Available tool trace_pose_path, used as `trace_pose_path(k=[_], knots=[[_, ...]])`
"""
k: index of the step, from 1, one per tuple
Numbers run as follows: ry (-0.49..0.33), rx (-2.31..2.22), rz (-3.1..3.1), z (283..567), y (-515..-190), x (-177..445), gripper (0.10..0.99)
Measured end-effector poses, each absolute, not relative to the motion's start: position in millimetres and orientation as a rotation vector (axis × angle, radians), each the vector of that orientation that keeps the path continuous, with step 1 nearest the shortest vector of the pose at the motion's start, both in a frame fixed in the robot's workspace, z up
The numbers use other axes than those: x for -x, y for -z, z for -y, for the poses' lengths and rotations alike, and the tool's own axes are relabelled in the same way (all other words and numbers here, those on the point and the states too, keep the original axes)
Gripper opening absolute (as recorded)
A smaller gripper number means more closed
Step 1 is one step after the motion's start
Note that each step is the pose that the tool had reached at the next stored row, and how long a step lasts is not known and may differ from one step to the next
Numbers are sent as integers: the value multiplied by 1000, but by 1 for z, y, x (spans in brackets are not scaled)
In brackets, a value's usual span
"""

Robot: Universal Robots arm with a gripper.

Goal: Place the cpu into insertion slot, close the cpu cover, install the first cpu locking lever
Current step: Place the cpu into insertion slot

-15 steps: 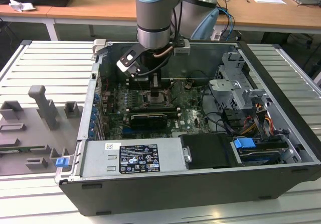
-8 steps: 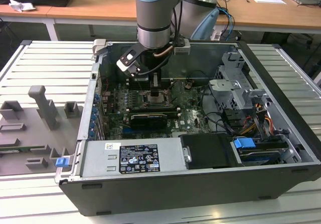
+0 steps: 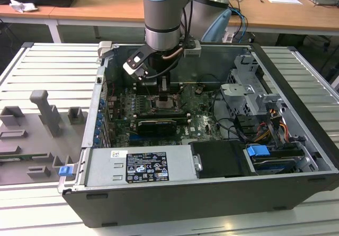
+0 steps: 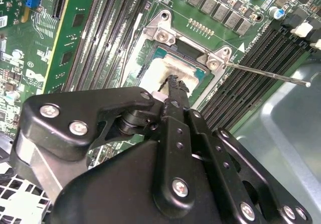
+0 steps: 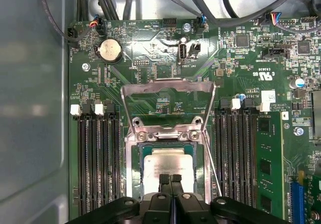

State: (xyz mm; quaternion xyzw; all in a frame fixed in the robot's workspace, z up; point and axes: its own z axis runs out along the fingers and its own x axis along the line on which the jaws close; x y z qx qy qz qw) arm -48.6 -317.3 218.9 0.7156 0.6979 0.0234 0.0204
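Note:
The cpu (image 5: 168, 159), a dull silver square, lies in the socket on the green motherboard (image 5: 150, 43); it also shows in the second wrist view (image 4: 159, 69). The cpu cover (image 5: 168, 85), a thin metal frame, stands swung open at the hinge edge of the socket. A thin locking lever (image 5: 211, 161) runs beside the socket and sticks out as a rod (image 4: 266, 74). My gripper (image 5: 171, 180) is shut, its black fingertips (image 4: 174, 82) together right over the cpu's top with nothing between them. In the exterior view the gripper (image 3: 163, 92) reaches down into the open computer case.
Rows of black memory slots (image 5: 98, 158) flank the socket on both sides. Cables (image 5: 210, 8) hang near the case wall. A metal drive cage (image 3: 246, 96) and a blue connector (image 3: 258, 152) sit at the exterior view's right. Grey fixtures (image 3: 45, 114) stand outside the case.

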Motion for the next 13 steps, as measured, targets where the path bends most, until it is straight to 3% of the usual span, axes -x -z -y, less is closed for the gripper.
trace_pose_path(k=[13], knots=[[-72,-2219,-2164,317,-222,49,106]])
